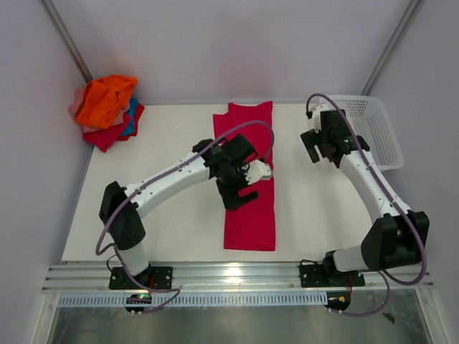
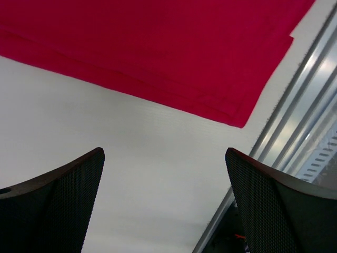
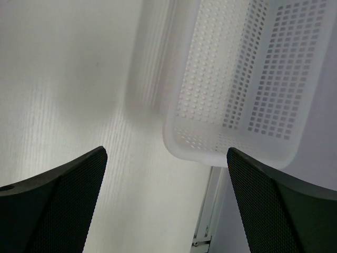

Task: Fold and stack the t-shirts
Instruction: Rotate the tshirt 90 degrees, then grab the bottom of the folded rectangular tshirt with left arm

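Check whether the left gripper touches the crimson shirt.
Apart. The left wrist view shows bare table between the open left gripper and the shirt.

The left arm (image 1: 168,178) and right arm (image 1: 369,183) share white shells, black joints and black bases. A purplish-grey cable (image 1: 100,228) loops along each. The left claw (image 2: 166,203) and right claw (image 3: 166,205) have black, finely dotted fingers (image 2: 58,211).
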